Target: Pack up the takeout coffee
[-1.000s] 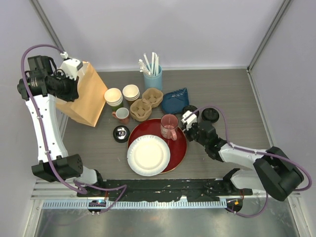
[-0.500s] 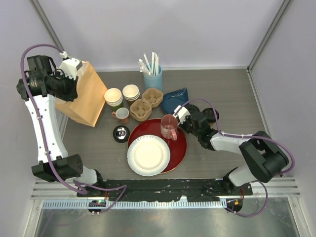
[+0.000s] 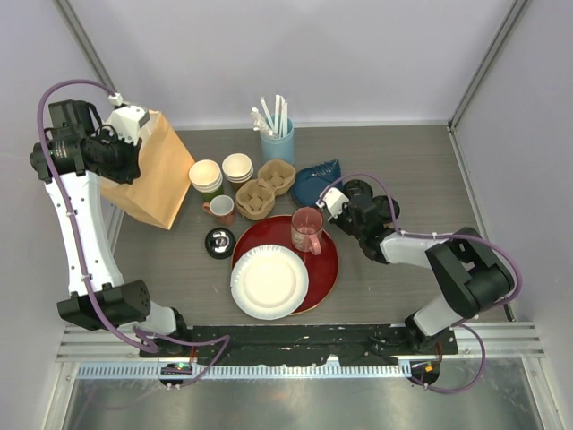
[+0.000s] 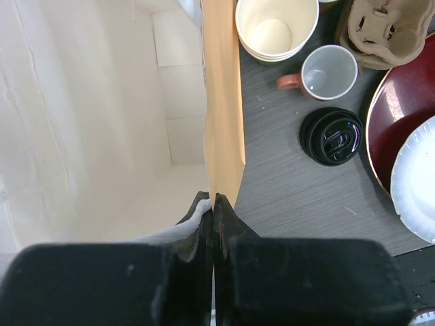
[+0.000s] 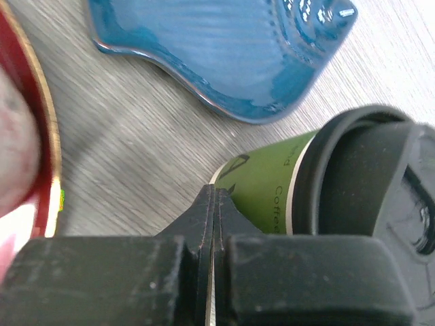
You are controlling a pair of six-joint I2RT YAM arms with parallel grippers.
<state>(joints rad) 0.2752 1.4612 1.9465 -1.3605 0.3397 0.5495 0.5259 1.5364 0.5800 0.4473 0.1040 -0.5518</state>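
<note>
A blue glazed dish [image 5: 224, 54] is lying on the table [image 5: 136, 136] just ahead of the right jaws, with a red tray [image 5: 10, 37] sitting to their left. Stacked cream cups [image 4: 275, 30], a small mug [image 4: 327, 73] and a cardboard carrier [image 4: 387, 30] are standing ahead-right of the left jaws.

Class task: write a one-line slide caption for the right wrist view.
Shut right gripper beside the black-lidded green coffee cup, a blue dish beyond it.

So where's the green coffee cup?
In the right wrist view, the green coffee cup sits low on the right, just beside the shut right fingers, with the blue dish above it.
</note>
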